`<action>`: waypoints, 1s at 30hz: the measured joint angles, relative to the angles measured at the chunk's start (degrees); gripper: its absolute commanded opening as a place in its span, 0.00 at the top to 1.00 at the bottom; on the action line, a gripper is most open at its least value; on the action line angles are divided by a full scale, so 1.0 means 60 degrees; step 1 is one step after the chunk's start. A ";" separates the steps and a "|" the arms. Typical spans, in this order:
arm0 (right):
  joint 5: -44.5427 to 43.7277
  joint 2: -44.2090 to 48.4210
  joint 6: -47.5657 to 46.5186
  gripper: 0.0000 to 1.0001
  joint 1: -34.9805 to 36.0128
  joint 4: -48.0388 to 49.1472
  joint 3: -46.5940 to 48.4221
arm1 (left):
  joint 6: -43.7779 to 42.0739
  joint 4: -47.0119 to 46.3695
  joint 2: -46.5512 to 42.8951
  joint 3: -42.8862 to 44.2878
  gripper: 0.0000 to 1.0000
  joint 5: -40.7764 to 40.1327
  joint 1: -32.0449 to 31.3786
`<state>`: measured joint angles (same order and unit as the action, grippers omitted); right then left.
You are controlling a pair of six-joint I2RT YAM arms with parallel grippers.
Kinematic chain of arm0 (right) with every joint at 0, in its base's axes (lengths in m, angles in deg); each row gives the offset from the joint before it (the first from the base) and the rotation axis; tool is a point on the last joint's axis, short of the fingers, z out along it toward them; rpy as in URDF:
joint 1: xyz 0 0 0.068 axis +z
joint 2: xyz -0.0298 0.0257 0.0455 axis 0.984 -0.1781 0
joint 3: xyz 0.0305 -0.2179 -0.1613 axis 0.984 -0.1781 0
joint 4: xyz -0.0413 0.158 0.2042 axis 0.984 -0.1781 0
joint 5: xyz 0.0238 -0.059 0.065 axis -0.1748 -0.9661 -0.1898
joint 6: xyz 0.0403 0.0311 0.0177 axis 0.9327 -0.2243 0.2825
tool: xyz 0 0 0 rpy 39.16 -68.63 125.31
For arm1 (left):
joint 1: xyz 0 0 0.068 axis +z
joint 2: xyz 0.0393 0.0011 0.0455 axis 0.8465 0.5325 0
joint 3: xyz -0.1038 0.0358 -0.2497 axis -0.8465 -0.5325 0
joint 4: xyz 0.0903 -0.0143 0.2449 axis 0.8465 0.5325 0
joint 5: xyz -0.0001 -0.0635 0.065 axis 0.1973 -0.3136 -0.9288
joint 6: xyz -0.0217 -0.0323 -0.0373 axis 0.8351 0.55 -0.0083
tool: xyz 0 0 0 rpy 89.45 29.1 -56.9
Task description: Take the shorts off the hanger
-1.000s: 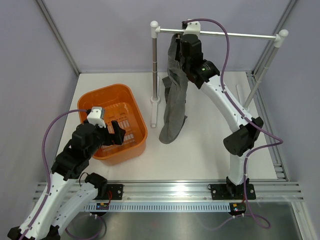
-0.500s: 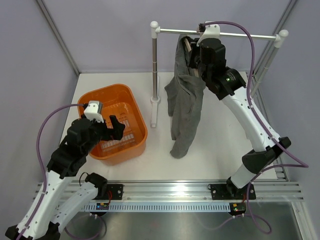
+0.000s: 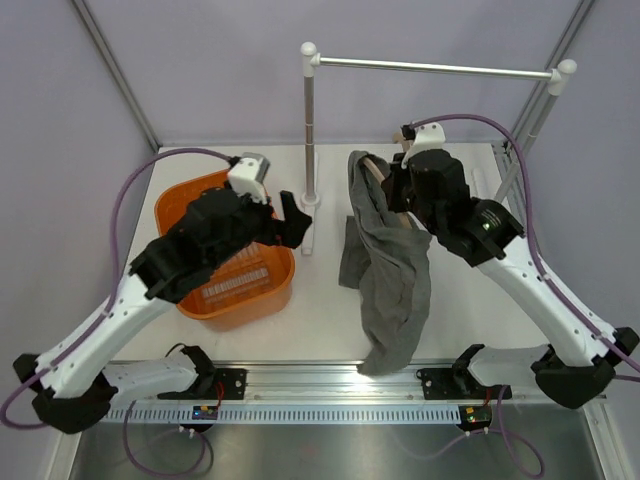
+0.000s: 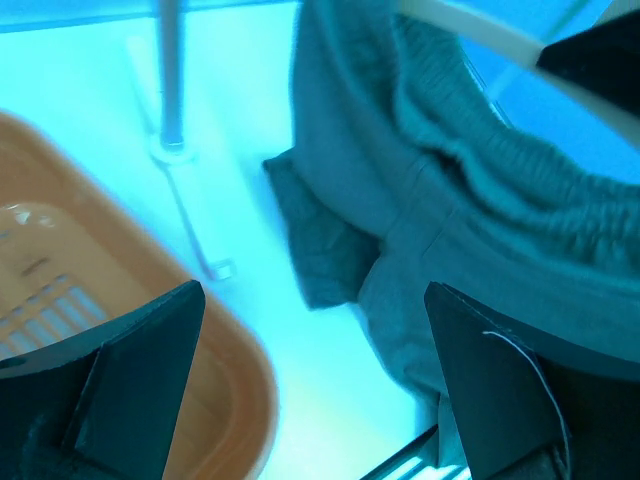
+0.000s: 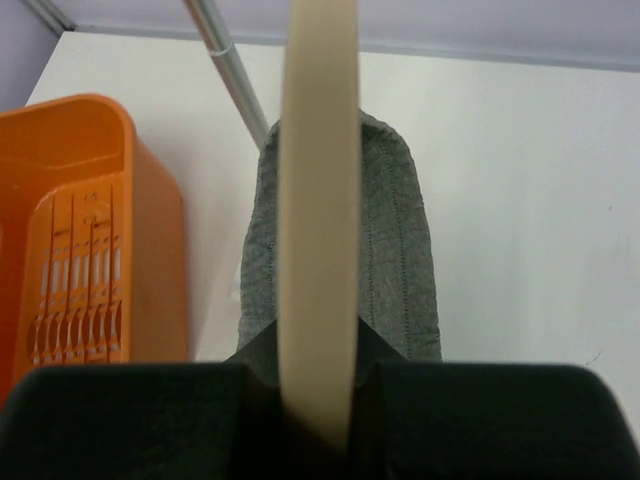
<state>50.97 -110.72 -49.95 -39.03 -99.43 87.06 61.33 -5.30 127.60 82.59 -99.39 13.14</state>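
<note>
The shorts point(image 3: 392, 285) hang limp from the hanger point(image 5: 318, 200), which the right pincer point(image 3: 398, 188) holds clamped above the worktop point(image 3: 320, 335); the left pincer point(image 3: 293, 220) gapes wide near them, empty; the cloth looks soft, light and floppy, best pinched at the thick waistband point(image 4: 480, 170).

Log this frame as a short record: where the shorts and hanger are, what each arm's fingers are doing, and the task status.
hanger: beige, off the rail, clamped in right fingers
shorts: dark grey, draped over hanger, hanging down
right fingers: shut on hanger
left fingers: open, empty, near basket, facing shorts
status: shorts not yet removed from hanger
</note>
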 measured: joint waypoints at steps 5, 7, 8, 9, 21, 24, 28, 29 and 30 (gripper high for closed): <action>-0.0317 0.1246 0.0463 1.00 0.0714 -0.0382 -0.0900 | 0.0171 -0.0444 0.2055 0.0900 0.04 -0.0805 -0.1224; -0.0364 0.1610 0.0623 1.00 0.0903 -0.0568 -0.1133 | 0.0211 -0.0608 0.2710 0.1188 0.04 -0.1064 -0.1344; -0.0386 0.1781 0.0699 1.00 0.0987 -0.0656 -0.1239 | 0.0233 -0.0674 0.2951 0.1297 0.05 -0.1137 -0.1388; -0.0423 0.1916 0.0765 1.00 0.1056 -0.0747 -0.1322 | 0.0244 -0.0794 0.3231 0.1424 0.05 -0.1246 -0.1421; -0.0699 0.2379 0.1027 1.00 0.1235 -0.1191 -0.1705 | 0.0273 -0.1920 0.4721 0.2073 0.04 -0.1501 -0.1479; -0.0703 0.2379 0.1045 1.00 0.1235 -0.1195 -0.1705 | 0.0273 -0.1963 0.4951 0.2251 0.04 -0.1468 -0.1483; -0.0699 0.2379 0.1056 1.00 0.1235 -0.1198 -0.1705 | 0.0273 -0.2040 0.5293 0.2441 0.05 -0.1406 -0.1486; -0.0699 0.2379 0.1060 1.00 0.1235 -0.1206 -0.1705 | 0.0270 -0.2029 0.5377 0.2477 0.06 -0.1402 -0.1486; -0.0699 0.2379 0.1071 1.00 0.1235 -0.1213 -0.1705 | 0.0270 -0.2025 0.5464 0.2532 0.06 -0.1402 -0.1486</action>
<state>46.78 -96.45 -43.52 -31.62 -106.71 76.83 62.95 -17.45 160.38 97.78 -107.80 4.22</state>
